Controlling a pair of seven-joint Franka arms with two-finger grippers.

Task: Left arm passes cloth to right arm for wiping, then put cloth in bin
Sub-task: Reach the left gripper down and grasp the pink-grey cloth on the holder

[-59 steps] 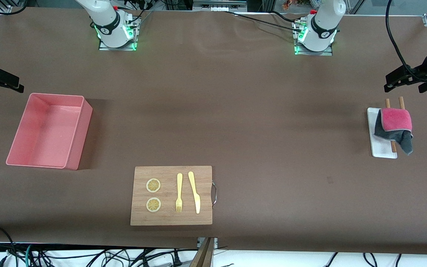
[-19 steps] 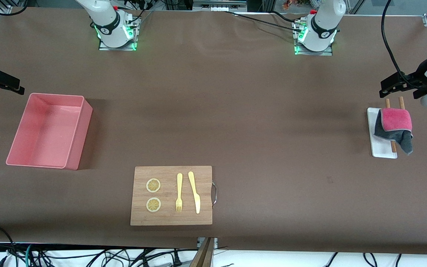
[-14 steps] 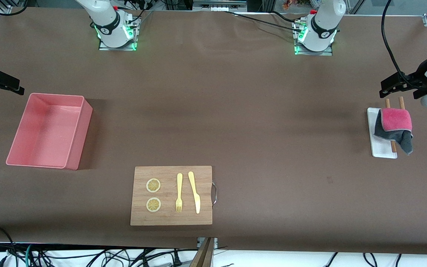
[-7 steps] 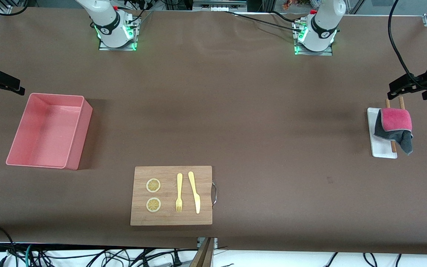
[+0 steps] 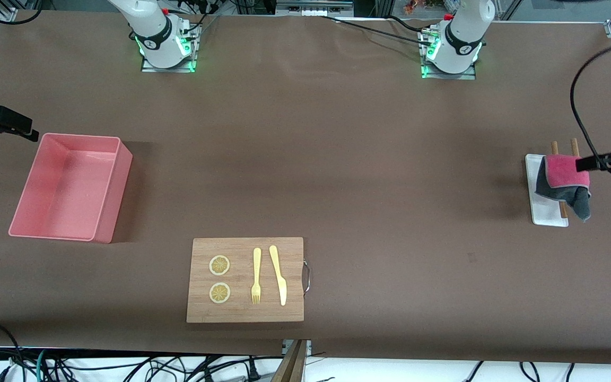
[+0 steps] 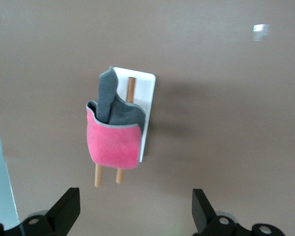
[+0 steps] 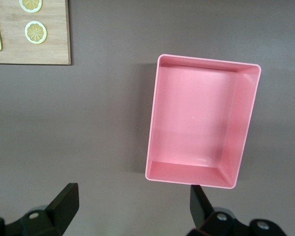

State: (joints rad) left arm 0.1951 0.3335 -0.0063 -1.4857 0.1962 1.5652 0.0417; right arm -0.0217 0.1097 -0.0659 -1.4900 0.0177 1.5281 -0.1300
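Left end effector point(image 5: 584, 163) over cloth point(image 5: 565, 178), fingers spread wide; arm body cut off at frame edge. Cloth draped on two wooden sticks point(image 5: 555, 147) over white tray point(image 5: 541, 215), toward left arm's end of desk point(image 5: 369, 175); stick middles hidden beneath it. Pink face up, grey tail trailing toward front camera, long axis along sticks. Right end effector point(image 5: 14, 124) waits wide open, up beside one bin point(image 5: 112, 204). Board point(image 5: 246, 313): two lemon slices point(image 5: 219, 265), one fork point(image 5: 256, 276), one knife point(image 5: 278, 274).

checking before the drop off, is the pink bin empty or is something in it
Empty: the right wrist view looks straight into the bin and shows only its bare pink floor and walls.
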